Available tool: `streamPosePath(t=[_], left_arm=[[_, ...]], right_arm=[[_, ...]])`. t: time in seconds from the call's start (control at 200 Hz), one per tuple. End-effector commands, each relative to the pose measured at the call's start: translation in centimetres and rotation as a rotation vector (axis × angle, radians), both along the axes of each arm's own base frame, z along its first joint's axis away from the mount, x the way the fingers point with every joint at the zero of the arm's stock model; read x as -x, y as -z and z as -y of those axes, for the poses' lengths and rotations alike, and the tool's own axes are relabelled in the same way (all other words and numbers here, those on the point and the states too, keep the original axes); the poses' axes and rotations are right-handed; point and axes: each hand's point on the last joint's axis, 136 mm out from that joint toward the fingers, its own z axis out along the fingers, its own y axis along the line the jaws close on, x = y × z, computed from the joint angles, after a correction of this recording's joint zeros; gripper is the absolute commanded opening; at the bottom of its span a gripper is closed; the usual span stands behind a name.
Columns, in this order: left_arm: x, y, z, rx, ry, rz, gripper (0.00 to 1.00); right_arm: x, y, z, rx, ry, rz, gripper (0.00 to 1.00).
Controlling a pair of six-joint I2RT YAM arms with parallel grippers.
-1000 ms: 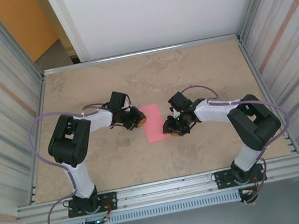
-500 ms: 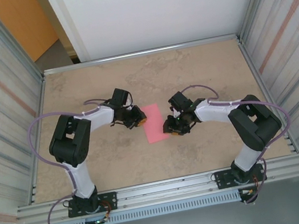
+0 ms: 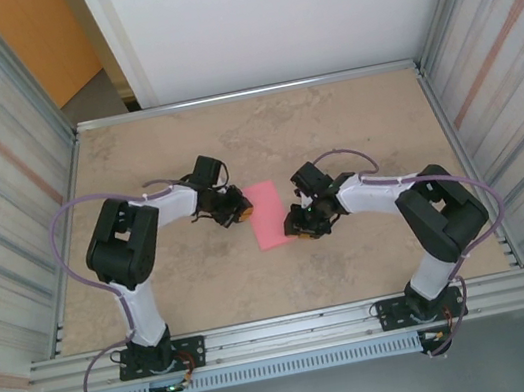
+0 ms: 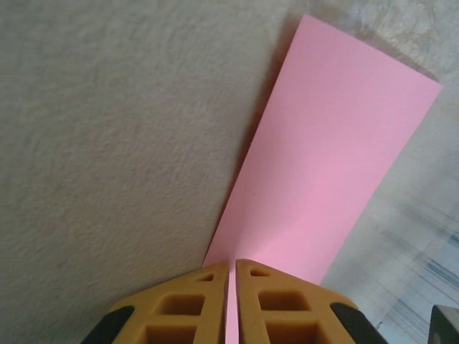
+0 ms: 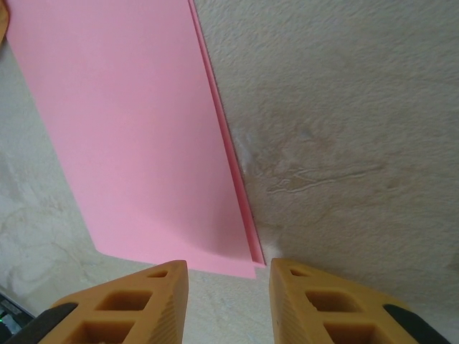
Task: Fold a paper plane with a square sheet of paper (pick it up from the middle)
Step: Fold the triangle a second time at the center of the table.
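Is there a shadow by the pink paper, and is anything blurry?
Left wrist view: a dark shadow runs along the left edge of the thin pink paper sheet, and the bottom-right corner of the picture is blurry. Right wrist view: the paper is sharp, its layered right edge clear.

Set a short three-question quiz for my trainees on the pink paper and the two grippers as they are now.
1. True or false: the left gripper is shut on an edge of the thin pink folded sheet of paper.
2. The jaws of the right gripper are: A) clamped on the paper; B) open, with a corner of the paper just ahead of them; C) shut, off the paper.
3. Fill in: along the paper's edge in the right wrist view, ___ layers show.
Key: 1 true; 2 B; 3 two.
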Motion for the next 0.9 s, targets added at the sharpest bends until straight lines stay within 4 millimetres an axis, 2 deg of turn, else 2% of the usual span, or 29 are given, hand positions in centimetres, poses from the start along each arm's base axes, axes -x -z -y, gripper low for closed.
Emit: streamPosePath(t=[0.0, 0.416, 0.682, 0.897], left_arm=[[1.9, 2.9, -1.9, -0.072, -0.032, -0.111, 0.13], [2.1, 3.3, -1.8, -0.07, -0.026, -0.124, 0.13], [2.1, 3.4, -1.7, -0.065, -0.02, -0.122, 0.13], [2.0, 3.3, -1.6, -0.061, -0.017, -0.119, 0.13]], right_arm=[[-0.1, 0.0, -0.2, 0.025, -0.03, 0.006, 0.35], [-0.2, 0.2, -1.0, 0.0, -0.051, -0.001, 0.35], [-0.9, -0.9, -1.7, -0.085, -0.036, 0.028, 0.32], [-1.4, -0.9, -1.8, -0.128, -0.012, 0.016, 0.32]])
